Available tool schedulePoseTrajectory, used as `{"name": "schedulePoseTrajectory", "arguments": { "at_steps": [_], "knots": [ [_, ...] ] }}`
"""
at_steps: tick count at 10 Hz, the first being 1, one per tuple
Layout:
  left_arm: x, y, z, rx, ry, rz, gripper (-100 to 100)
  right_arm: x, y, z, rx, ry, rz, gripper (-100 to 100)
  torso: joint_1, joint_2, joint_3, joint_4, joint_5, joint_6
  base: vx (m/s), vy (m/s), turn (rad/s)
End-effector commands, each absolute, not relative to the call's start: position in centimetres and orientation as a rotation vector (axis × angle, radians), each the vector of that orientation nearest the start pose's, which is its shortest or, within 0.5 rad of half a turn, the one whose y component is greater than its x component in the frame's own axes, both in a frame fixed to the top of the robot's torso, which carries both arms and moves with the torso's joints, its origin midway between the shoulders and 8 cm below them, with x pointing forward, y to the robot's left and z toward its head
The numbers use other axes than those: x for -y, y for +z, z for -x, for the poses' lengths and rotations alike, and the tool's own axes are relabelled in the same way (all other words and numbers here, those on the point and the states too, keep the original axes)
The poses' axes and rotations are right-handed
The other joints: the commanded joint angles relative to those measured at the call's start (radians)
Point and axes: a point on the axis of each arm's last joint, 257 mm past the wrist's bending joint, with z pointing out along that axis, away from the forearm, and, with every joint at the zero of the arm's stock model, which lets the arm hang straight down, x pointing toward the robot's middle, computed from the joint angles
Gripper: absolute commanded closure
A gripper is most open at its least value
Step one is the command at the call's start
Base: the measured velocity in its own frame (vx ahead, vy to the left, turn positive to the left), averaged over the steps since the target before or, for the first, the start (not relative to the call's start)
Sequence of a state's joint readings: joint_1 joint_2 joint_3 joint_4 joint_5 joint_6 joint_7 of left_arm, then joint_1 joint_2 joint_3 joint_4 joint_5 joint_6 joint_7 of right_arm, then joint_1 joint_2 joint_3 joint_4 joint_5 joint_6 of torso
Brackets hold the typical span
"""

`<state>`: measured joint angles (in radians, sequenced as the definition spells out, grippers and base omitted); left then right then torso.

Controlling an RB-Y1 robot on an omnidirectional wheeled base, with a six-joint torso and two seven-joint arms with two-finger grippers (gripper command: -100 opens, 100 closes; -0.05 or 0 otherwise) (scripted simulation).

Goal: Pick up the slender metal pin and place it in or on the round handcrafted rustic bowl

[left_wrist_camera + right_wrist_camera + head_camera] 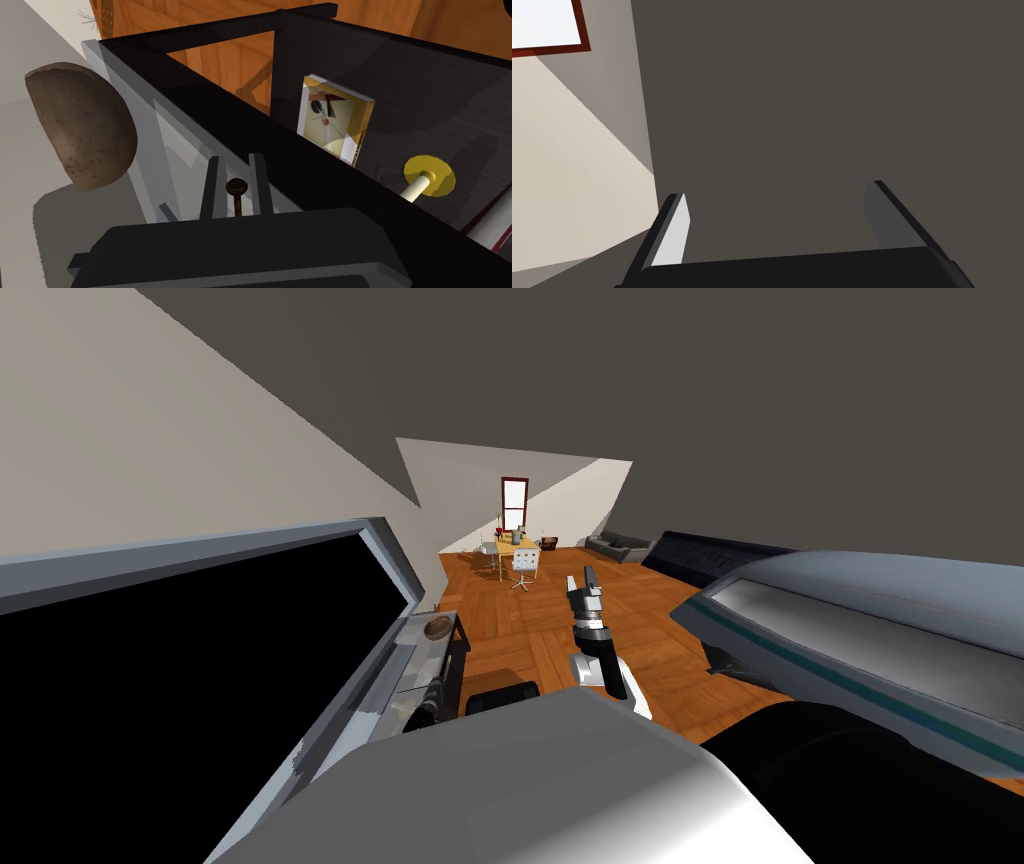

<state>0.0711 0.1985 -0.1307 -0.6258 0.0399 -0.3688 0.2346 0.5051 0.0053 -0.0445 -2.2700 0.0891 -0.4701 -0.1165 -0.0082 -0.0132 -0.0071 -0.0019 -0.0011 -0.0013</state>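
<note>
My left gripper [236, 160] is shut on a slender dark metal pin [236, 192] with a round head, held upright between the two fingers. It hovers over the glass top of a black-framed stand [300, 165]. The round brown rustic bowl [80, 125] stands on that top, a short way beyond and to the side of the fingers. From the head, the bowl [437, 628] sits at the stand's [425, 663] far end. My right gripper [583, 581] is held out over the wooden floor, and its wrist view shows the right gripper [777, 192] open with nothing in it.
A large black screen [150, 688] leans close on my left. A grey slab-like object [870, 628] lies close on my right. Under the glass, the stand's shelf holds a book [332, 120] and a white rod with a yellow cap [430, 175]. A yellow table [518, 550] stands far off.
</note>
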Motion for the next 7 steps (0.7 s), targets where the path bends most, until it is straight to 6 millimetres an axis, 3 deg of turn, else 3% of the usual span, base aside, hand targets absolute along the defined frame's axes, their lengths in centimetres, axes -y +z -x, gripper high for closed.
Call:
{"name": "schedulePoseTrajectory", "arguments": {
  "at_steps": [1,5,7],
  "knots": [
    [-31.3,-57.8,-33.0,-1.600,-0.824,1.718,100,28.7,1.2,-35.0,-0.658,1.295,-0.685,0,0.000,0.000,0.000,0.000,0.000,0.000,0.118,-0.175,0.042],
    [-33.3,-56.1,-35.4,-1.522,-0.837,1.705,100,28.7,1.2,-35.0,-0.657,1.296,-0.685,0,-0.008,-0.005,-0.003,-0.001,-0.001,0.001,0.192,-0.251,0.225],
    [-33.3,-56.1,-35.4,-1.522,-0.837,1.705,100,28.7,1.2,-35.0,-0.657,1.296,-0.685,0,-0.004,-0.004,-0.002,-0.001,-0.001,0.000,0.109,-0.131,0.047]
  ]
}}
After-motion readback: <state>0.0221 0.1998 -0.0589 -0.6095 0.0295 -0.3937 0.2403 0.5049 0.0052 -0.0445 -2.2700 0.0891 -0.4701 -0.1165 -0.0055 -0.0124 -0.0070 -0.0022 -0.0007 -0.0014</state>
